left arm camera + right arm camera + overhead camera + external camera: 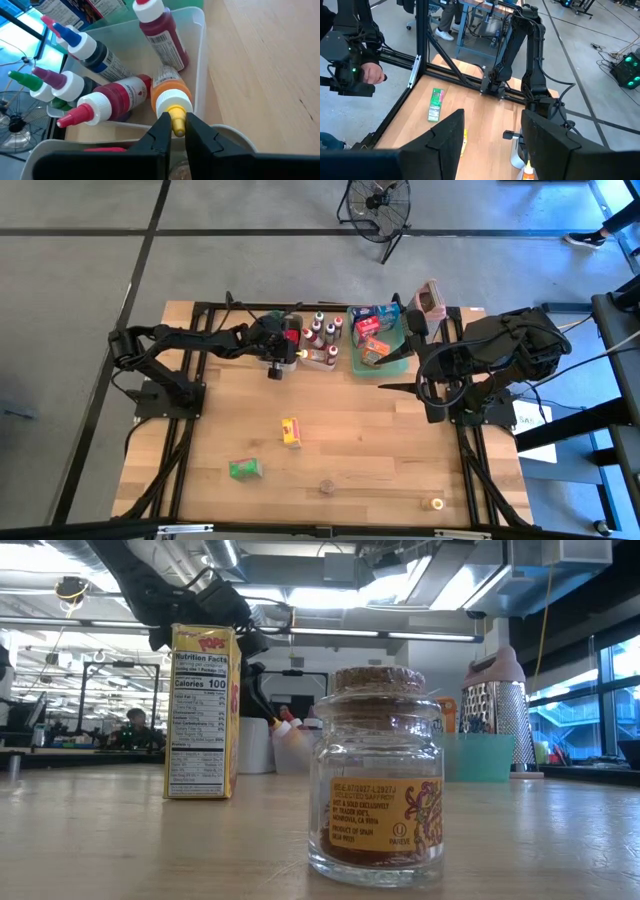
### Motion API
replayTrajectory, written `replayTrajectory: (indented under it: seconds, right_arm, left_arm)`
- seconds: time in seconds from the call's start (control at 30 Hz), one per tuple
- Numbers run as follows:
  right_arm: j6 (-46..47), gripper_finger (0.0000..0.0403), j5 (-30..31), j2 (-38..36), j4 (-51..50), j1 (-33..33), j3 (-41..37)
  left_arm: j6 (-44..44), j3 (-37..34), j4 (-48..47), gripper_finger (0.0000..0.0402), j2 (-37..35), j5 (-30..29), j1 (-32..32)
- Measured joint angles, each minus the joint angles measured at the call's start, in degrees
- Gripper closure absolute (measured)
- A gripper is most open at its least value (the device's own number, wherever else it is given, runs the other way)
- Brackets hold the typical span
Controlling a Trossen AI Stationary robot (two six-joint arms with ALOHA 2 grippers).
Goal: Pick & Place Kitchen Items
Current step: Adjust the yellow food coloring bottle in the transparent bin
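The left end effector (pixel 178 131) is over the clear plastic tub (pixel 200 60) at the far side of the worktop (pixel 380 440), its two fingers pinched shut on the yellow nozzle of a white-capped orange bottle (pixel 171 95) that lies in the tub. Just beside that bottle, further from the fingertips, lie a red bottle with a pink nozzle (pixel 107 102) and more bottles with blue, purple, green and red tips.

The right end effector (pixel 490 132) hangs above the worktop's right side with its fingers parted and nothing between them.

Well apart from both, in the open middle of the worktop, are a yellow cereal box (pixel 291 431), a green box (pixel 244 469) and a cork-lidded glass jar (pixel 378 775).
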Motion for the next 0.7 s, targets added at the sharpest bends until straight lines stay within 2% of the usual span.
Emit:
replayTrajectory:
  seconds: [0.2,0.7]
  right_arm:
    - [-0.1,0.0203,0.0,0.0,0.0,0.0,0.0]
    - [-0.1,0.0203,-0.1,0.0,0.0,0.0,0.0]
  left_arm:
    - [-0.7,0.8,-1.5,0.0374,0.0,-1.4,-0.5]
    - [1.9,11.4,-17.0,0.0379,0.0,-4.2,-0.5]
